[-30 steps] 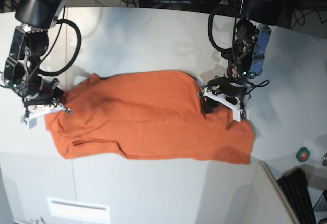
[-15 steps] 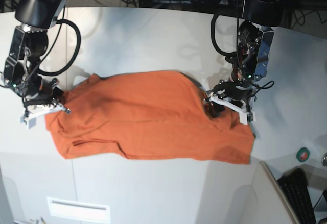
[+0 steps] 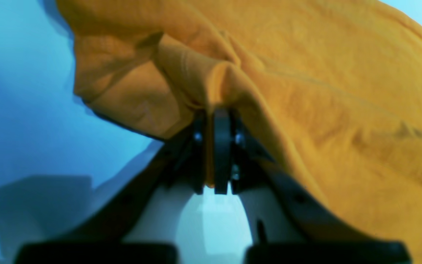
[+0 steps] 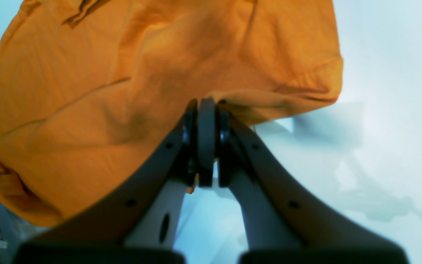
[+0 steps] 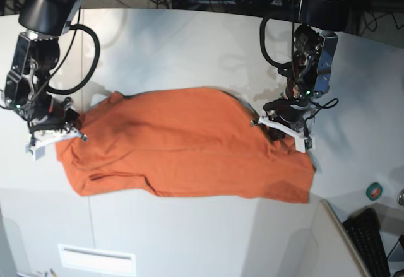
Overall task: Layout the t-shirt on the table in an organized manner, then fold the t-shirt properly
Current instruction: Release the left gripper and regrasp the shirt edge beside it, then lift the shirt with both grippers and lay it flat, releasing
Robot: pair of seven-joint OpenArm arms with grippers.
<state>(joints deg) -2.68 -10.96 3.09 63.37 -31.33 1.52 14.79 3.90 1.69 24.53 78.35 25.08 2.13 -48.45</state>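
orange t-shirt [image 5: 183, 144] on the table [image 5: 189, 50], each edge pinched by left end effector [image 3: 218, 110] and right end effector [image 4: 205, 101]

Bright orange cloth t-shirt [image 4: 123, 91] bunched w/ creases, hem edge pinched btwn closed dark right gripper [image 4: 206, 110], smooth off-white tabletop [image 4: 387, 110] beneath, shadows at right

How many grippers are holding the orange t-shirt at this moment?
2. The left gripper pinches a fold of the t-shirt at one end; the right gripper clamps the cloth edge at the opposite end. Both pairs of jaws are closed.
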